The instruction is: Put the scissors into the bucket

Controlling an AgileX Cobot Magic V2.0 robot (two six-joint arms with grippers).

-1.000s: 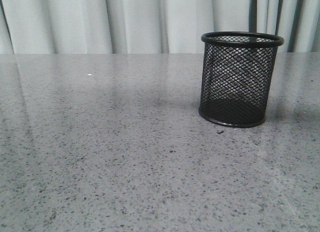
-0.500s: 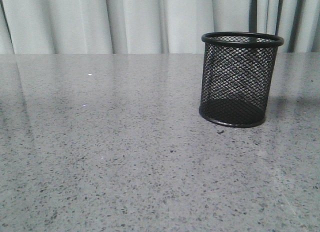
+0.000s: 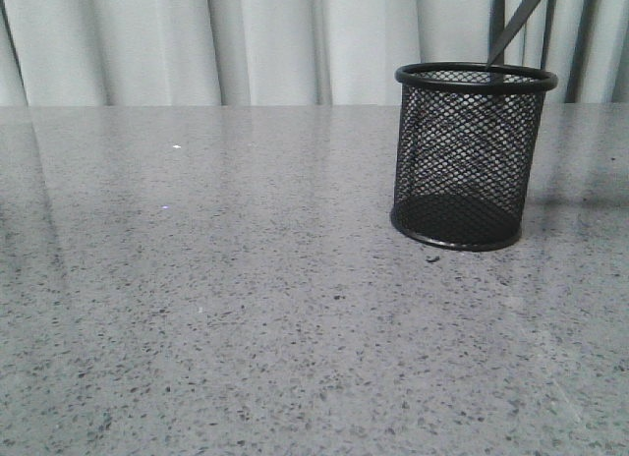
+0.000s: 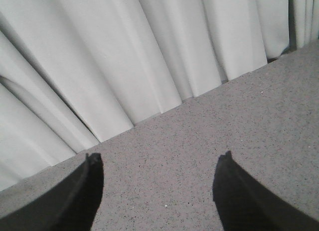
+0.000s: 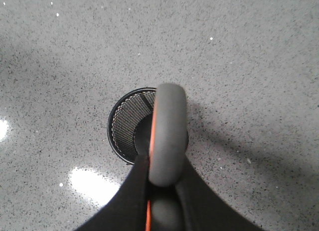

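Note:
The bucket (image 3: 475, 156), a black wire-mesh cup, stands upright on the grey speckled table (image 3: 246, 309) at the right. A dark scissors blade (image 3: 519, 24) slants down from the top edge, its tip at the bucket's rim. In the right wrist view my right gripper (image 5: 167, 178) is shut on the scissors (image 5: 168, 134) by their grey, orange-lined handle, right above the bucket's open mouth (image 5: 130, 124). My left gripper (image 4: 159, 166) is open and empty over bare table near the curtain. Neither gripper shows in the front view.
A pale pleated curtain (image 3: 246, 43) hangs behind the table's far edge. Bright light reflections lie on the table beside the bucket (image 5: 94, 183).
The scissors blade has come down into the front view above the bucket's rim; earlier it was not in view. The bucket has not moved.

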